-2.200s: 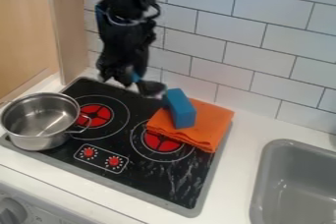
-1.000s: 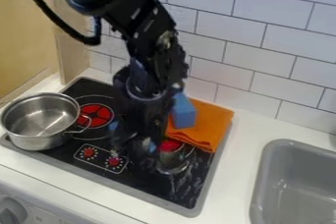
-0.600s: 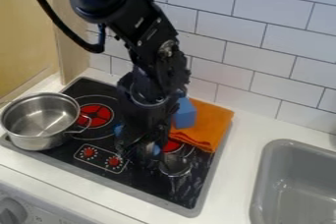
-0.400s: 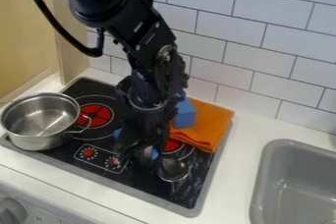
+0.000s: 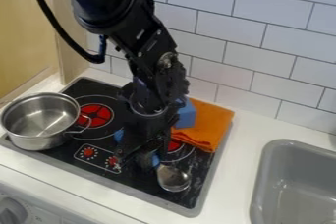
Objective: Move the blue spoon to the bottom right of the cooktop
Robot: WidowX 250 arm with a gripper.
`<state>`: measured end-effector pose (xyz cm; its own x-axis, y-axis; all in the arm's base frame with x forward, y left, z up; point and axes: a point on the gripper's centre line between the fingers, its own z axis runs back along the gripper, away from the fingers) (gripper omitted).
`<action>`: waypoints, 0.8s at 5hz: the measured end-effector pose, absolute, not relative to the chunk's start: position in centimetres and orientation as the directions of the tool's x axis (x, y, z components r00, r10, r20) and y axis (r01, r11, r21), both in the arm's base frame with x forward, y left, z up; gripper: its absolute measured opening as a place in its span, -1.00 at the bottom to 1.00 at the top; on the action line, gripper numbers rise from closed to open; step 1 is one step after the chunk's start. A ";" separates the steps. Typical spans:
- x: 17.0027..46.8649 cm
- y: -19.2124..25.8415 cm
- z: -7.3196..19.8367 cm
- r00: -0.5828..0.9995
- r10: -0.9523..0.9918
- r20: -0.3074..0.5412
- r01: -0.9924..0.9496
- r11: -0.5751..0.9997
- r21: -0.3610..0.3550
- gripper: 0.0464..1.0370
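Blue spoon (image 5: 173, 179): metal bowl just beside the gripper (image 5: 140, 158), on its near-right side, over the lower right part of the cooktop (image 5: 141, 178). Can't tell if the bowl touches the surface. Blue handle runs back under/behind the gripper, with blue showing on both sides of it. Gripper is low over the cooktop, pointing down; can't tell if it's clamped on the handle or spread around it. Right burner is partly hidden behind it, left burner (image 5: 97, 115) is up-left of it. Control knobs (image 5: 89, 153) near, on its left. Steel pot (image 5: 38, 142) farther left, over the cooktop's left edge. Behind-right of gripper: orange cloth (image 5: 213, 119), blue block (image 5: 187, 116) on top. Gray sink (image 5: 266, 156) well apart to its right, set in the white counter (image 5: 230, 179).
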<state>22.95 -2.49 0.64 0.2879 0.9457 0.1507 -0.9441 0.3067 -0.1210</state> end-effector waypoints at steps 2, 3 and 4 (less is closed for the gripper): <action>22.4 -1.9 0.6 0.267 0.948 0.171 -0.955 0.284 -0.081 0.87; 22.3 -1.7 0.6 0.267 0.947 0.179 -0.956 0.284 -0.074 0.95; 22.7 -1.6 1.9 0.265 0.947 0.181 -0.950 0.289 -0.116 0.93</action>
<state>22.68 -1.59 1.89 0.2653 0.9469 0.1815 -0.9504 0.2886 -0.1161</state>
